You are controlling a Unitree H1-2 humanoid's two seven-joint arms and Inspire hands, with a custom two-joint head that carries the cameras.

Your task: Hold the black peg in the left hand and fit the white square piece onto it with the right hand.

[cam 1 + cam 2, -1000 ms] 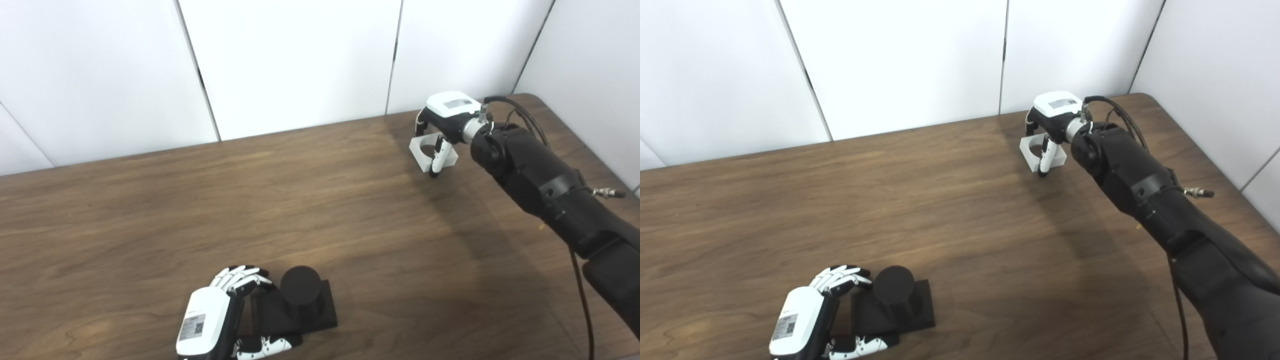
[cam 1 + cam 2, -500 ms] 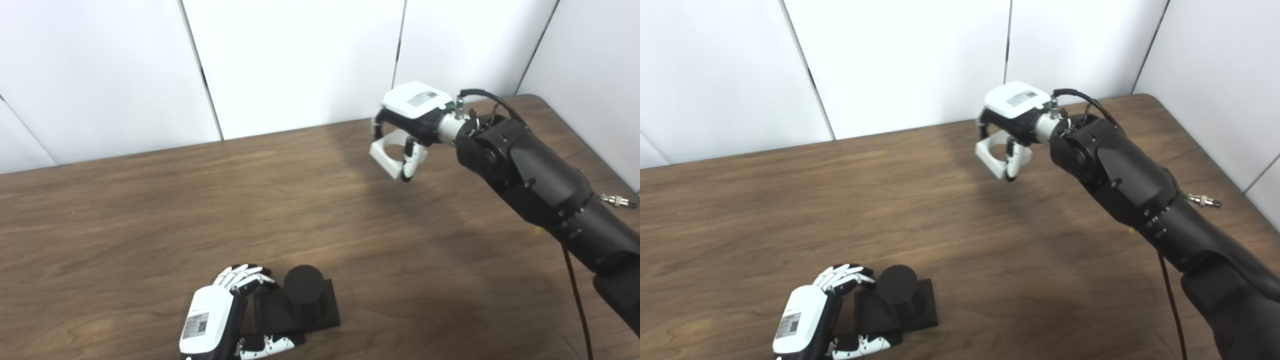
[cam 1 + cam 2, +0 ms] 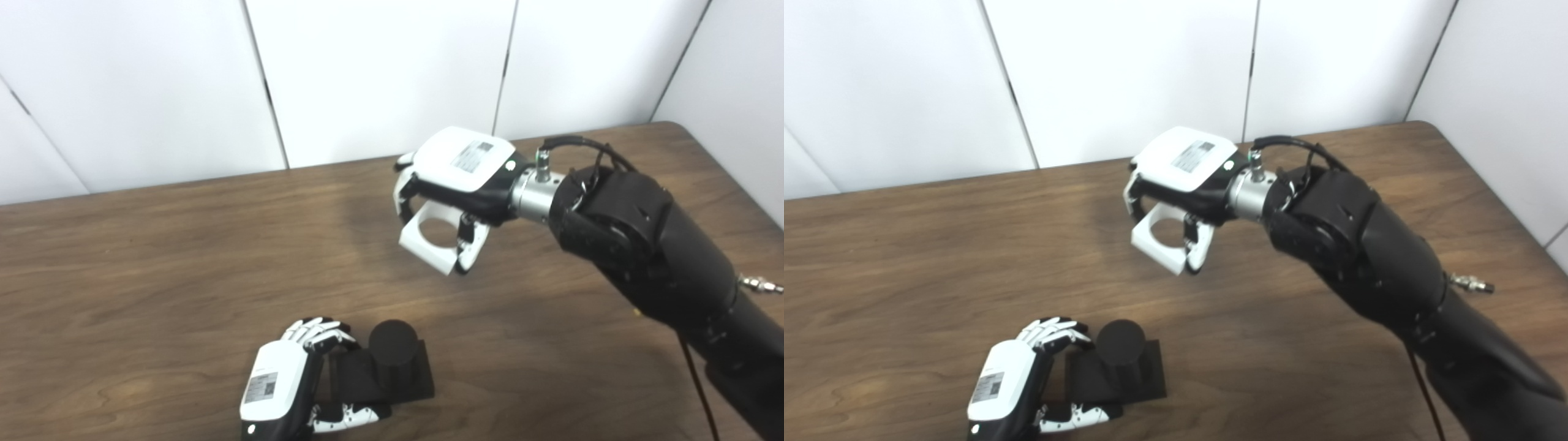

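The right hand [image 3: 456, 184] is closed around the white square piece [image 3: 436, 237], fingers curled over its far and near edges, and carries it in the air above the table [image 3: 153, 257], clear of the surface. The piece hangs below the palm with its round hole [image 3: 438, 228] open to view and its flat face tilted, not level with the table.

From this hand the target lies toward the robot and a little to its left: the black peg [image 3: 392, 344] stands upright on its square black base [image 3: 416, 383] near the front edge of the table. Peg and piece are well apart, with only bare wood between them, so nothing blocks the path.

The left hand [image 3: 278, 392] sits at the left side of the base, fingers [image 3: 315, 329] wrapped over its far corner and thumb along the near edge, gripping the base while it rests on the table.

The peg's long axis is vertical, so the coming move likely turns on bringing the hole directly over the peg's round top and levelling the piece, so its hole axis matches the peg's, before lowering. The right hand alone has to cover that gap; the left only needs to steady the base.
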